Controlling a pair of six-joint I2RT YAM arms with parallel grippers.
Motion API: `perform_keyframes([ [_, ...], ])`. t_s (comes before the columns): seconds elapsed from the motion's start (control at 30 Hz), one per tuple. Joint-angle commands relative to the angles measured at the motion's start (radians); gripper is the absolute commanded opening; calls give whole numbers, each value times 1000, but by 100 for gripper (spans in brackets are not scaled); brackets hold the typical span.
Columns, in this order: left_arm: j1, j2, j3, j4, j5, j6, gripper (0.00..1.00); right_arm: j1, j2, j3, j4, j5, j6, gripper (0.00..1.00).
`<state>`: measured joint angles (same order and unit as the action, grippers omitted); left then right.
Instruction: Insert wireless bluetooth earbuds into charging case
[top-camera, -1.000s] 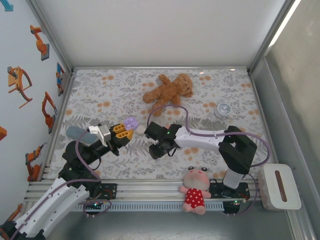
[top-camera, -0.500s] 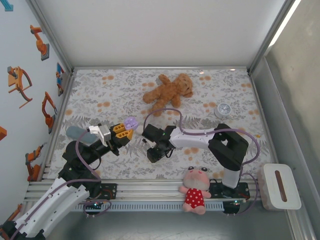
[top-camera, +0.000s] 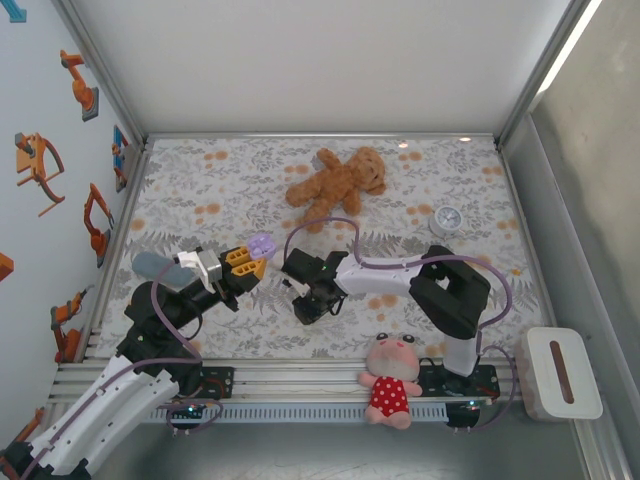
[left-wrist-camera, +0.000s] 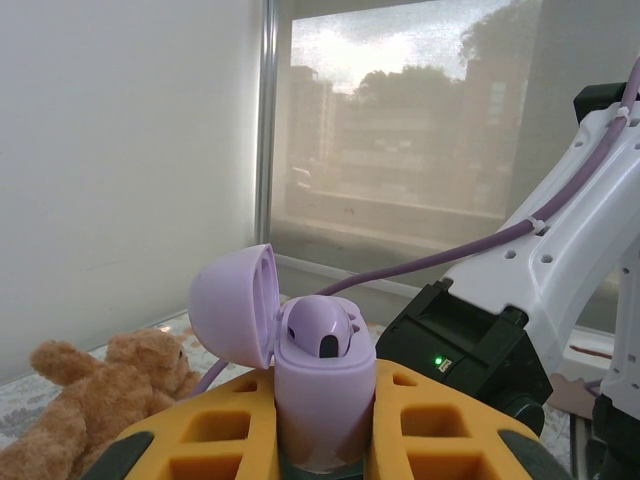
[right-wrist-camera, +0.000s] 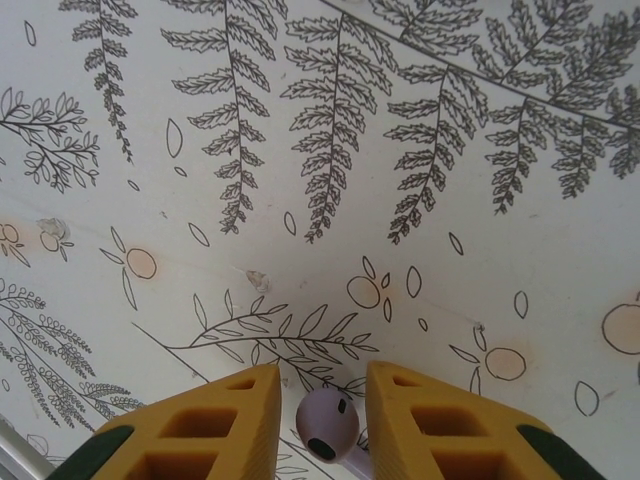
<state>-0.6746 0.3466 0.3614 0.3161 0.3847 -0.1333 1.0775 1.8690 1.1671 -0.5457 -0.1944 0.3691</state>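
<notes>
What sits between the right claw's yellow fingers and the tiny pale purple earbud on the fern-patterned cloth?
Nothing visible. The tiny pale purple earbud lies on the fern-patterned cloth right between the right gripper's yellow fingers, with only bare cloth around it.

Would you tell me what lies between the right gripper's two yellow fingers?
Between the fingers of the right gripper lies a pale purple earbud, on the fern-print cloth; the right wrist view shows it.

Glossy plastic case (left-wrist-camera: 320, 400), plush cloth teddy (top-camera: 337, 178)
</notes>
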Motion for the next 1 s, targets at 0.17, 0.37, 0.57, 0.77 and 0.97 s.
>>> perform_keyframes([
  [0.17,-3,3,5,14,-1,2,4,7,22,22,-43,-2,-9,25],
  [0.37,-3,3,5,15,-1,1,4,7,15,23,-56,-1,-10,26],
  [0.57,-2,6,5,17,0,1,4,6,9,22,-69,3,-8,26],
  [0.77,-2,7,5,17,1,1,4,7,8,22,-77,6,-10,25],
  [0.97,-2,8,4,18,1,0,4,6,4,19,-79,7,-10,24],
])
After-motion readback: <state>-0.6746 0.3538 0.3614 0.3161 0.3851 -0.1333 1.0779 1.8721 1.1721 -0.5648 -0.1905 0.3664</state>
